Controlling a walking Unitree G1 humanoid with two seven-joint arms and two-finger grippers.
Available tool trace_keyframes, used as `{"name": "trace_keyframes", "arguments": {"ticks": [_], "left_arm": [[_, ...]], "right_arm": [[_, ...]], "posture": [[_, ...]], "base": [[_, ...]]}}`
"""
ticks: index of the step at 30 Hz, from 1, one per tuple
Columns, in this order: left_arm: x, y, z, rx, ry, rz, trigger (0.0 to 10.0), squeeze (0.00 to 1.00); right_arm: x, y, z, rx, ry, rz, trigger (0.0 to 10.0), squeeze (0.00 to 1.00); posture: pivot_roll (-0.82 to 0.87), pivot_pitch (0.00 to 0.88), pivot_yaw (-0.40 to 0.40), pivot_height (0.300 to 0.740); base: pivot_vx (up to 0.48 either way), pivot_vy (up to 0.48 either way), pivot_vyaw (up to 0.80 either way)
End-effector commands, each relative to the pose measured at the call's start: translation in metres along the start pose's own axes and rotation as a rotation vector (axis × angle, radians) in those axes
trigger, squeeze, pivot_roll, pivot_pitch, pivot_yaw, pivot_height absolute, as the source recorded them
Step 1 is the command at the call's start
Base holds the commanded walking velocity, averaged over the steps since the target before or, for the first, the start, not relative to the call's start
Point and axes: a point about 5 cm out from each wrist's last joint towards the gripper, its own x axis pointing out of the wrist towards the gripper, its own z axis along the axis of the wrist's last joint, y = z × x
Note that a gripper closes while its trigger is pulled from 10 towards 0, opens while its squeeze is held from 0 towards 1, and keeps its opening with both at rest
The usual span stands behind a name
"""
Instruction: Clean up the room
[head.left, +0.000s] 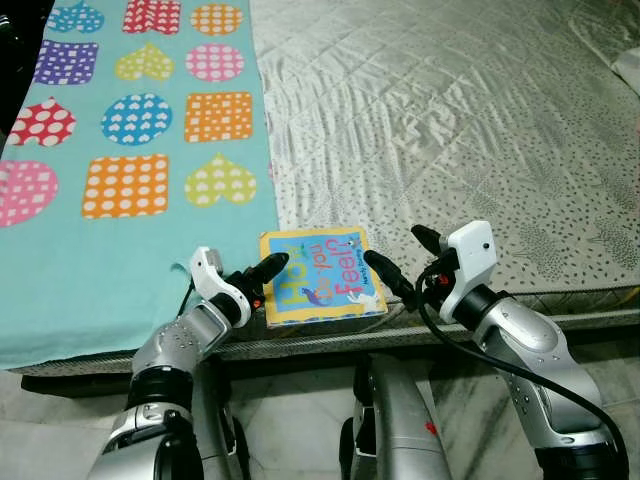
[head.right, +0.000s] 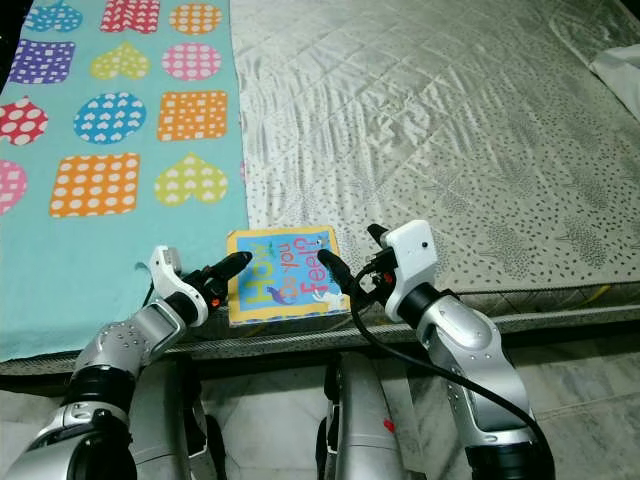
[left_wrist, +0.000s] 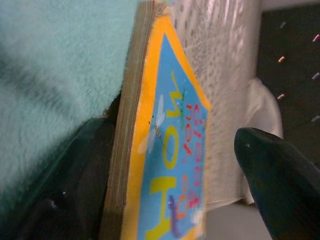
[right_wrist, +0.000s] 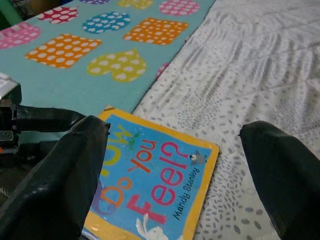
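Currently I am logging 1 item: a children's board book (head.left: 322, 277) lying flat at the near edge of the bed (head.left: 450, 130), just beside the teal patterned blanket (head.left: 130, 250). I am judging it light, stiff and glossy, likely slippery, best pinched across its thick spine edge. I am holding the left gripper (head.left: 262, 272) spread around the book's top page edge and the right gripper (head.left: 405, 262) spread, grasping nothing, at its opposite side.

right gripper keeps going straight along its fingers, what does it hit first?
Probably the bed or blanket beyond the book. The right gripper is open and points forward and left, above and past the book's far right corner near the mattress edge. Past the book sits the left gripper. The fingers are high enough to pass above the cover.
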Motion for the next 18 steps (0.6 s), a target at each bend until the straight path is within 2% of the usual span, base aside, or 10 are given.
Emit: {"name": "trace_keyframes", "arguments": {"ticks": [1, 3, 4, 5, 6, 9, 10, 18], "left_arm": [[0.001, 0.002, -0.002, -0.07, 0.031, -0.011, 10.0, 0.0], [0.003, 0.003, -0.006, -0.059, 0.057, 0.002, 10.0, 0.0], [0.003, 0.003, -0.008, -0.053, 0.073, 0.012, 9.5, 0.0], [0.004, 0.004, -0.01, -0.051, 0.084, 0.018, 9.5, 0.0], [0.004, 0.005, -0.011, -0.05, 0.094, 0.027, 7.7, 0.0], [0.005, 0.007, -0.018, -0.023, 0.148, 0.047, 0.9, 0.0], [0.005, 0.008, -0.019, -0.016, 0.166, 0.057, 0.0, 0.0], [0.005, 0.01, -0.026, 0.021, 0.244, 0.062, 0.0, 0.0]], "right_arm": [[-0.003, 0.002, 0.002, -0.012, -0.003, 0.006, 10.0, 0.0], [-0.002, 0.002, 0.003, -0.013, -0.004, 0.007, 10.0, 0.0], [-0.002, 0.002, 0.003, -0.015, -0.005, 0.007, 10.0, 0.0], [-0.002, 0.002, 0.003, -0.016, -0.004, 0.007, 10.0, 0.0], [-0.002, 0.001, 0.003, -0.017, -0.004, 0.006, 10.0, 0.0], [-0.001, 0.001, 0.003, -0.02, -0.006, 0.0, 10.0, 0.0], [0.0, 0.001, 0.003, -0.02, -0.007, 0.0, 10.0, 0.0], [0.003, 0.007, 0.004, -0.021, -0.018, 0.004, 10.0, 0.0]], "posture": [[-0.21, 0.221, -0.072, 0.566], [-0.21, 0.22, -0.07, 0.566], [-0.21, 0.22, -0.07, 0.566], [-0.21, 0.22, -0.07, 0.566], [-0.2, 0.22, -0.069, 0.566], [-0.2, 0.22, -0.067, 0.566], [-0.2, 0.218, -0.064, 0.566], [-0.19, 0.213, -0.054, 0.566]], "base": [[0.0, 0.0, 0.0], [0.0, 0.0, 0.0], [0.0, 0.0, 0.0], [0.0, 0.0, 0.0], [0.0, 0.0, 0.0], [0.0, 0.0, 0.0], [0.0, 0.0, 0.0], [0.0, 0.0, 0.0]]}}
